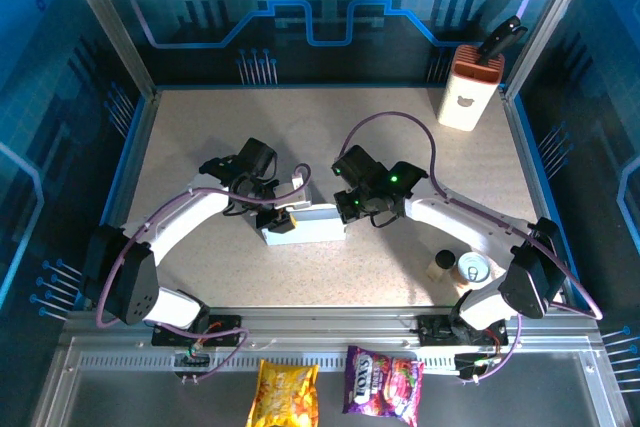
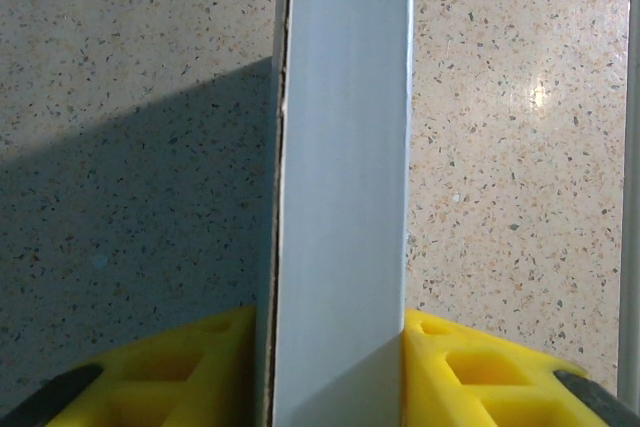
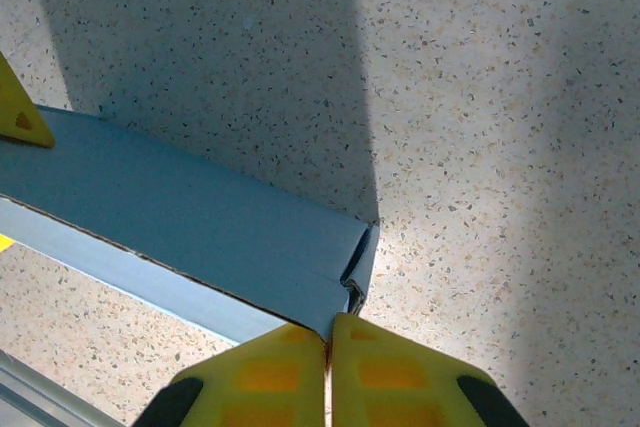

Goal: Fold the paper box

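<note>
Speckled beige worktop (image 1: 200,147) inside blue walls (image 1: 60,47) carries your pale grey-white thin cardboard paper box (image 1: 312,227) near its centre. Your left fingers (image 2: 470,367) are grasping the box's whole narrow body near its 9 o'clock end, one on each face. Your right fingers (image 3: 380,377) are clenched together, tips just beside the box's 3 o'clock corner. A tall white-and-orange container (image 1: 468,97) stands at 1 o'clock.
</note>
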